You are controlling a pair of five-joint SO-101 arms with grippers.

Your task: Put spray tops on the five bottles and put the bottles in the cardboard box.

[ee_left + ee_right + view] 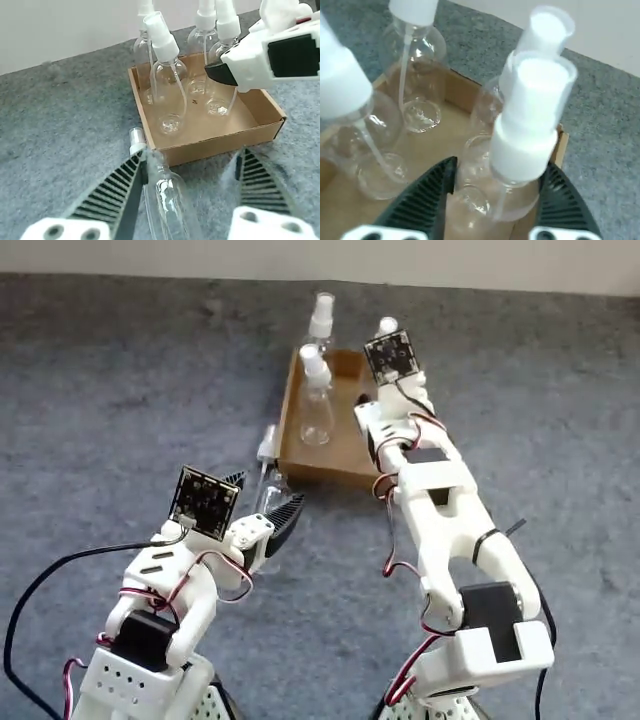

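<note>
Left pincer [194,159]: released, its fingers spread wide, low over the desk [65,140] just in front of the cardboard box [220,146].
Fifth bottle [167,200]: lies on its side on the desk between the left pincer's fingers, close against one and well clear of the other. Its white spray top is off, beside the bottle, and points toward the box's front wall, and it is outside the box.
Right pincer [499,167]: reaches down into the box from above and sits around the fourth bottle [522,135]. It is loose, not clenched on the bottle.
Fourth bottle: upright inside the box, near the wall on the right arm's side, with its spray top on.
Three other bottles [167,87]: upright inside the box, each with a spray top. One is nearer the front and two stand toward the back wall.
Cardboard box: shallow and open-topped, resting on the grey desk between the two arms' reach.
</note>
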